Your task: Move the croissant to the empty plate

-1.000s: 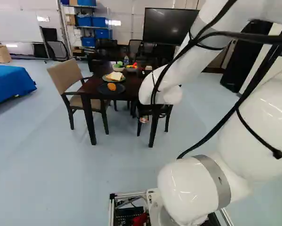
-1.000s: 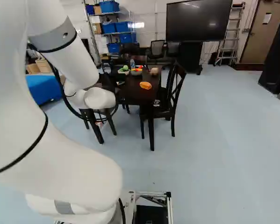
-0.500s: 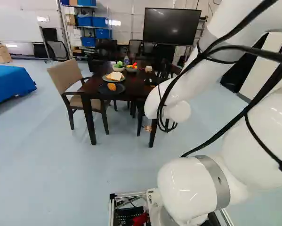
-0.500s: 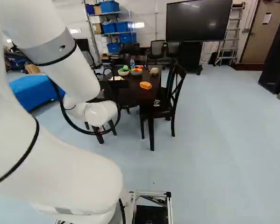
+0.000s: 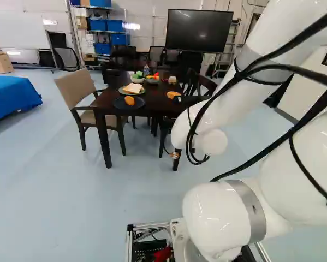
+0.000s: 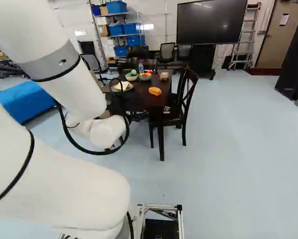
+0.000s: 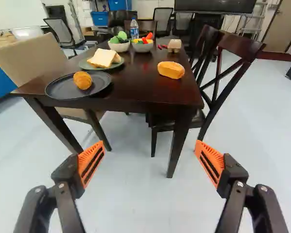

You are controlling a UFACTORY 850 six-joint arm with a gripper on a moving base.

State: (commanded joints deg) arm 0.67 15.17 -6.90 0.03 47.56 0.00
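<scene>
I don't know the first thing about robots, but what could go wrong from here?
The croissant sits on the dark plate close to the table's near edge, so a knock might tip both off. The open gripper points toward that table, so driving straight ahead could bump its edge or a leg. The arm's loose black cables might catch on a chair.

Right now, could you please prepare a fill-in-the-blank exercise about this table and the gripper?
The round black plate carries exactly ____ golden-brown croissant.
The other round plate, under the white bread slices, is coloured ____.
Holding nothing, the black gripper with orange pads stands ____.

one; green; open
</scene>
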